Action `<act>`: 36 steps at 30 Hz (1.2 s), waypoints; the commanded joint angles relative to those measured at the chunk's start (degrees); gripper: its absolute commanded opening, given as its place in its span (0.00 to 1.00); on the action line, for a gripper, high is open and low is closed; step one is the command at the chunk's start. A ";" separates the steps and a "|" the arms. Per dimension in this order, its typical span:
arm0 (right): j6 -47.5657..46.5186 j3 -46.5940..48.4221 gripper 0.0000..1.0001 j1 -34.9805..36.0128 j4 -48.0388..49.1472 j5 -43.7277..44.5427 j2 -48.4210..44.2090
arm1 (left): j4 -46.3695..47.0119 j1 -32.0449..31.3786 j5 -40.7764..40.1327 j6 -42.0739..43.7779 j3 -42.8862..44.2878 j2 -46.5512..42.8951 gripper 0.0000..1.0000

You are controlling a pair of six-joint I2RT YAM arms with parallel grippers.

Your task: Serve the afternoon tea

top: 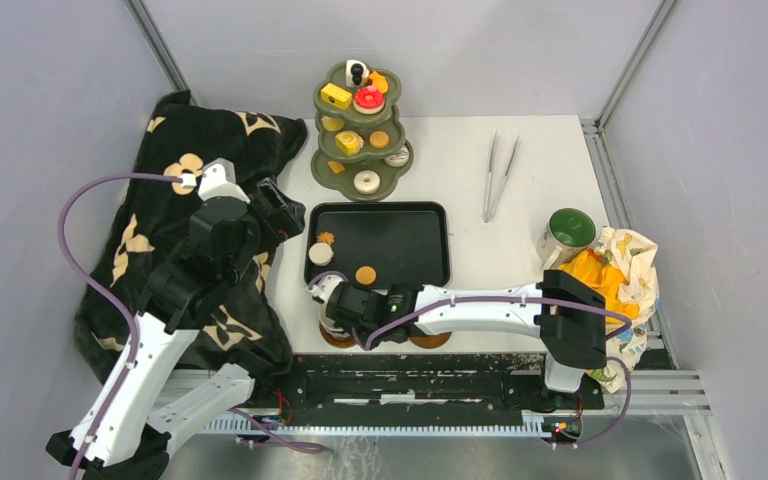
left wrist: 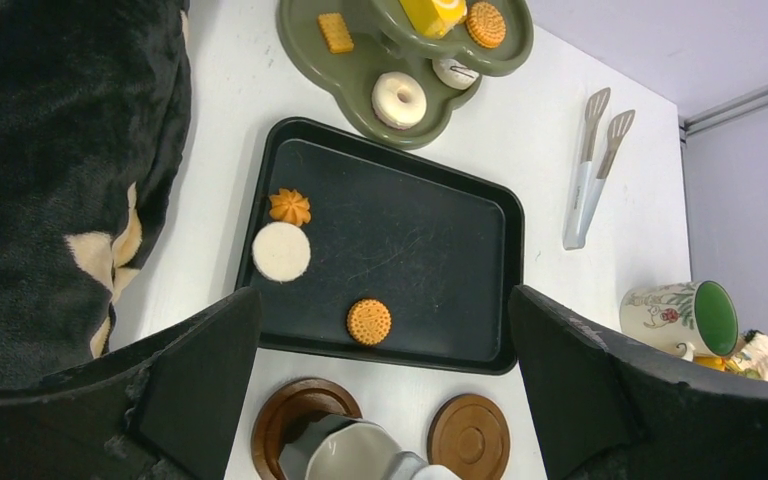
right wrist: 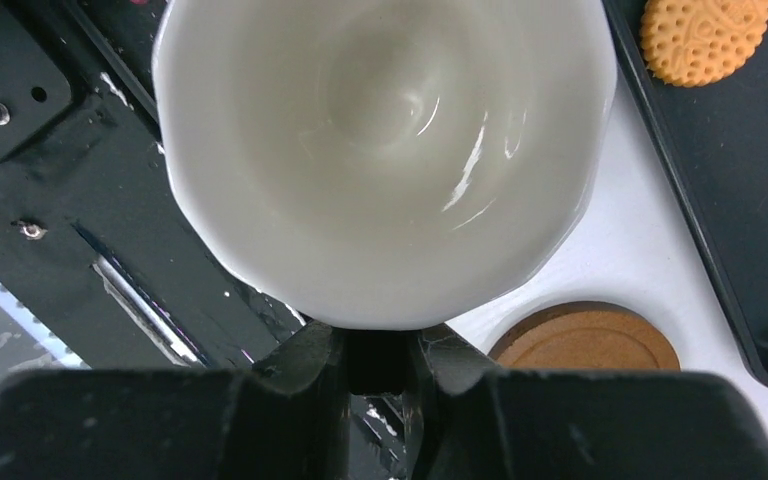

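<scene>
Your left arm (top: 210, 250) hangs to the left of the black tray (left wrist: 420, 260), its jaws spread wide and empty. Just right, at the near edge of the counter (top: 550, 150), your right arm (top: 480, 305) has its jaws pinched on the handle of the white mug (right wrist: 380, 150). It is upright, mouth up, over the left saucer (left wrist: 278, 420); whether they touch, you cannot tell. The second saucer (left wrist: 470, 435) lies beside it. The green mug (top: 568, 232) stands mouth up far right. The stand (top: 360, 185) rises behind the tray.

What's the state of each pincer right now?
Left pincer: open, holding nothing.
Right pincer: closed on the handle of the white mug.
</scene>
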 commanded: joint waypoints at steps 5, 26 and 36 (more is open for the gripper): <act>-2.01 6.78 0.01 -0.13 2.04 2.93 1.79 | 4.16 0.21 2.09 2.36 -2.41 -1.08 0.99; -1.96 2.01 0.01 -0.16 2.95 0.93 -2.16 | 4.02 0.23 0.50 2.71 -3.08 -1.39 0.99; -1.73 2.87 0.76 -0.15 0.94 5.82 -4.27 | 4.47 0.19 0.26 2.62 -3.61 -1.22 0.99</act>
